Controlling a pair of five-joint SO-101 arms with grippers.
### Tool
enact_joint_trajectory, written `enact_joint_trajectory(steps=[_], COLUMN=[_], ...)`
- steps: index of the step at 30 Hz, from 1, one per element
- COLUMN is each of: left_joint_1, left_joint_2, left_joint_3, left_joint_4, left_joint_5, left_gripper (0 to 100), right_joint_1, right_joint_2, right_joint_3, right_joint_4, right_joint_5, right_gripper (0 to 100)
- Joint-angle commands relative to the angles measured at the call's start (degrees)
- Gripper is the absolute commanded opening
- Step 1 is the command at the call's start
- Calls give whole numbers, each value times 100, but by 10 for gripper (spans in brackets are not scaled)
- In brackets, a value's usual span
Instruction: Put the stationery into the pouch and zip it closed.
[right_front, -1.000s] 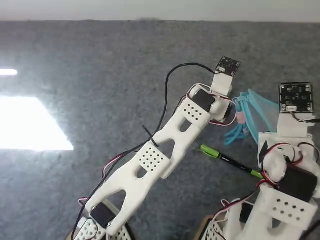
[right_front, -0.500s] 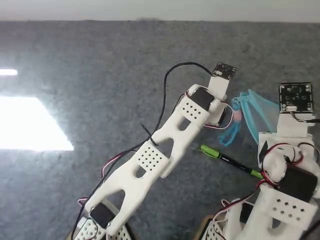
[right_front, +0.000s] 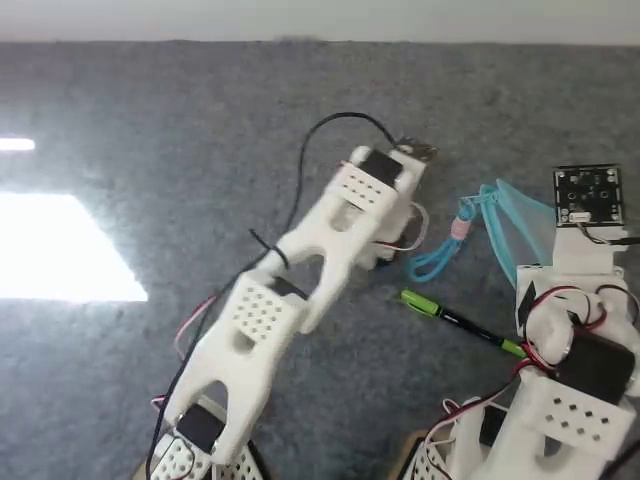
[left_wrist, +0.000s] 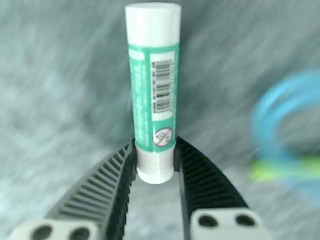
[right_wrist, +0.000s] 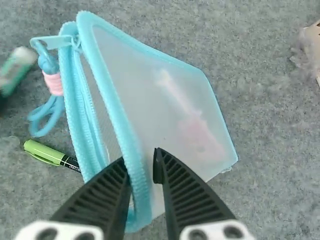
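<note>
A white glue stick (left_wrist: 152, 85) with a green label is clamped by its lower end in my left gripper (left_wrist: 154, 150), held at the grey table's surface. From above, the left arm (right_front: 350, 215) stands left of the pouch, and its fingers are hidden under the wrist. The translucent pouch (right_wrist: 165, 95) with light blue zipper trim holds something pink. My right gripper (right_wrist: 141, 162) is shut on the pouch's blue rim (right_wrist: 135, 165). A green and black pen (right_front: 460, 320) lies on the table between the arms. The glue stick (right_wrist: 15, 70) also appears beyond the pouch's cord.
The pouch's blue cord loop (right_front: 435, 262) with a pink bead trails toward the left arm. A bright glare patch (right_front: 60, 245) covers the table's left side. The table's far edge (right_front: 300, 42) meets a pale wall. The right arm's base (right_front: 560, 400) fills the near right corner.
The left arm has swung left, away from the pouch, carrying the glue stick. The cord loop, earlier partly covered, now lies exposed. The right arm has stayed still.
</note>
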Motion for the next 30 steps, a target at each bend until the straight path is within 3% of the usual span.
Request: enact_joint_trajectory(steps=[1, 9, 13, 16, 19, 24, 30], left_joint_1=[-448, -782, -809, -1020, -1363, -1187, -818], left_joint_2=[-1626, -5275, -6400, -6453, -6127, -5046, -3754], left_joint_3=[1042, 3002, 3785, 4110, 4444, 4549, 4242], left_joint_4=[264, 264, 229, -18, -949, -2031, -2470], left_joint_5=[-774, -1996, -2470, -2593, -2629, -2848, -2884], left_gripper=[102, 102, 103, 176, 256, 250, 250], right_joint_1=[-224, -752, -998, -971, -980, -1007, -1015], right_joint_2=[-66, -84, -84, -84, -84, -84, -84], right_joint_3=[-167, -149, -149, -149, -149, -141, 88], right_joint_4=[31, 127, 198, 198, 277, 356, 233], right_joint_5=[79, 308, 404, 431, 448, 448, 448], right_gripper=[9, 9, 9, 9, 9, 9, 9])
